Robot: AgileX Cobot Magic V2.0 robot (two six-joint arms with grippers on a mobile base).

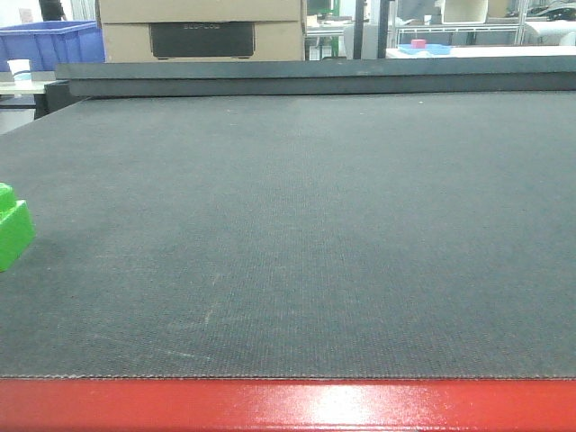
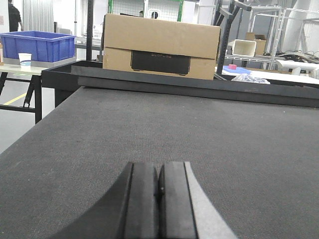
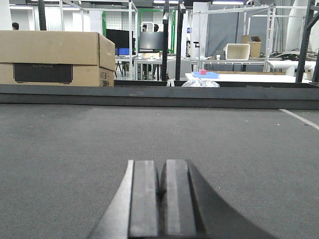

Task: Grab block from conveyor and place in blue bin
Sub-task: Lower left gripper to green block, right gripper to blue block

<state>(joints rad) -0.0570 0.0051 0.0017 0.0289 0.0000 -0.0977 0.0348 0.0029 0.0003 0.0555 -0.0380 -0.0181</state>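
Observation:
A bright green block (image 1: 13,225) with a stepped top lies on the dark grey conveyor (image 1: 297,234) at the far left edge of the front view, partly cut off by the frame. Neither wrist view shows it. My left gripper (image 2: 159,167) hovers low over the belt (image 2: 149,129), shut with nothing between its pads. Over the belt (image 3: 149,134) in the right wrist view, my right gripper (image 3: 162,164) is likewise shut and empty. A blue bin (image 2: 37,46) stands on a table (image 2: 30,67) beyond the belt's far left corner, also in the front view as the blue bin (image 1: 49,45).
A cardboard box (image 2: 159,47) sits behind the belt's raised far rail (image 2: 199,84). A paper cup (image 2: 25,59) stands by the bin. A small pink object (image 3: 203,72) lies on a distant white table. The red frame (image 1: 288,405) edges the belt's near side.

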